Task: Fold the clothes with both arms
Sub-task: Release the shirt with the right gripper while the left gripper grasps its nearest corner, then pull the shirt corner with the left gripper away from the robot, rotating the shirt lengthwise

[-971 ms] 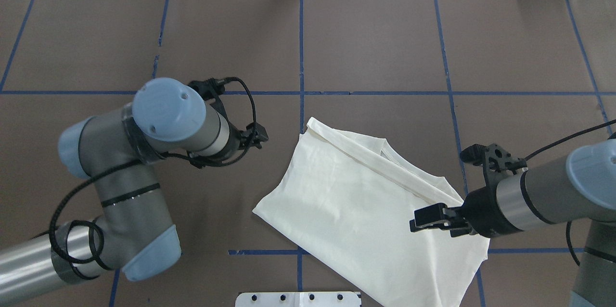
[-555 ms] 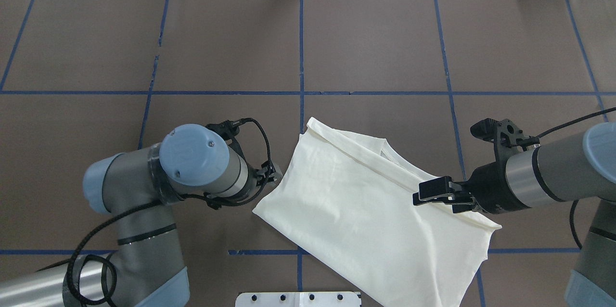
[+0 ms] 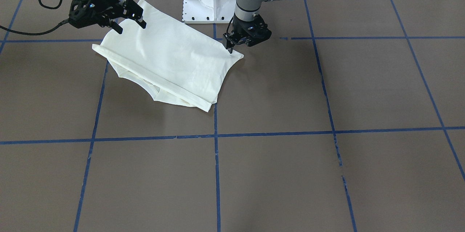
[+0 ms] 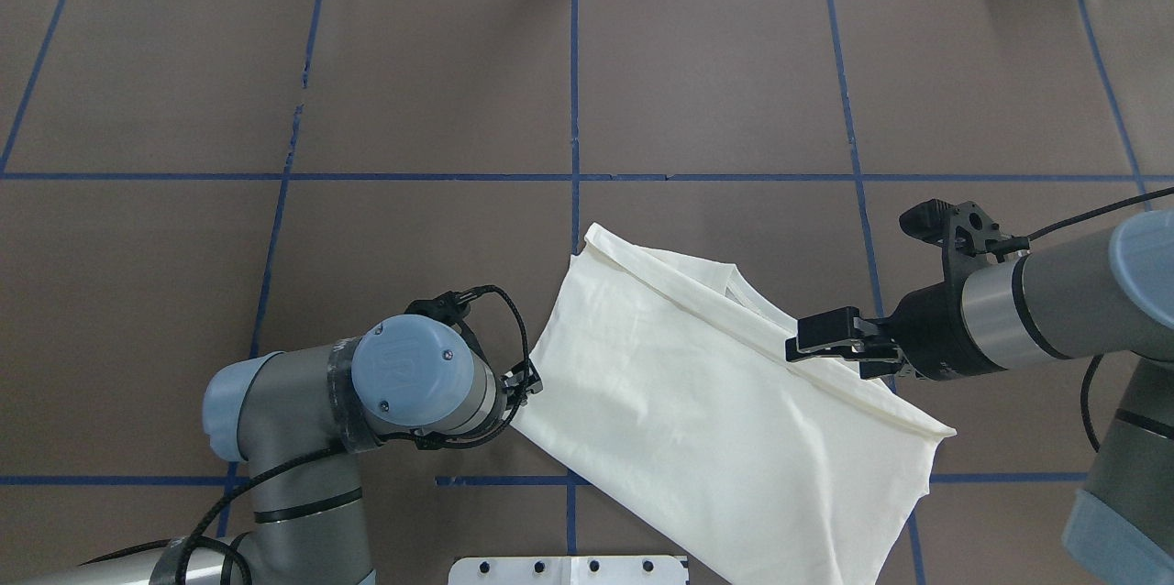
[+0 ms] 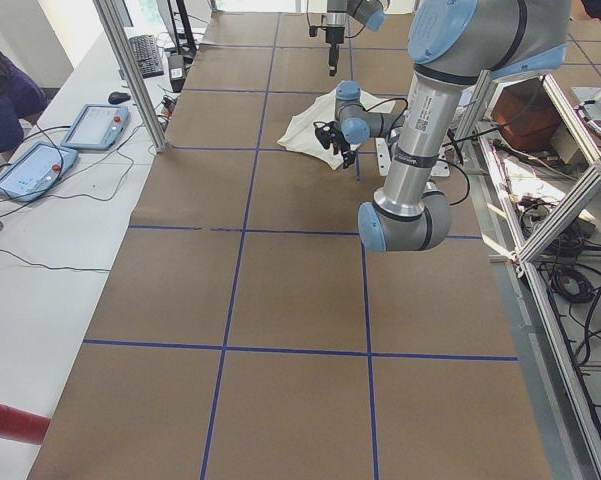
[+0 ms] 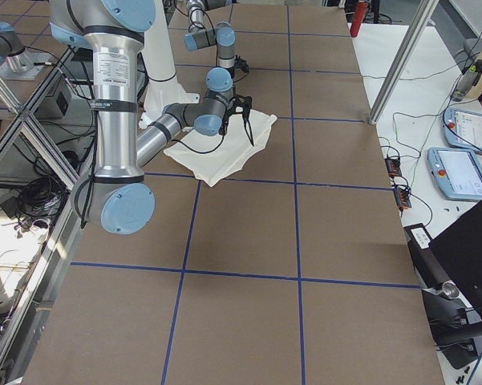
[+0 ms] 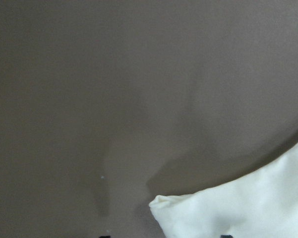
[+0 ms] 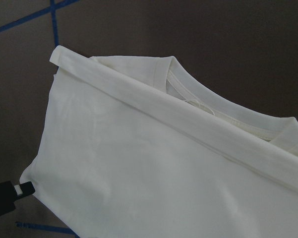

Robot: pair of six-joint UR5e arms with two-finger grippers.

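T-shirt: the cream T-shirt (image 4: 697, 411) lies folded on the brown table (image 4: 413, 62). In the overhead view it is at about 5 o'clock from the table's middle, near the white pedestal base (image 4: 569, 569). Its long side runs from 11 o'clock to 5 o'clock, and the lower end is cut by the edge of that view.
Fold: a narrow folded band runs along the shirt's 1 o'clock side. The neck opening (image 8: 223, 106) shows just behind this band.
Left gripper: the left gripper (image 3: 230, 47) points down at the shirt's 9 o'clock corner. In the left wrist view two dark fingertips at the bottom edge stand wide apart, with the corner between them. I cannot tell if they touch the cloth.
Right gripper: the right gripper (image 3: 132, 27) points steeply down over the folded band, at 2 o'clock of the shirt. Its fingers stand apart above the cloth.
Arms: the left arm (image 4: 275, 402) comes from 7 o'clock and the right arm (image 4: 1055, 310) from 4 o'clock.
Table: blue tape lines (image 4: 575, 108) divide the brown cover into squares.
Side bench: two handheld control panels (image 5: 95, 125) lie on a white bench beside the table.
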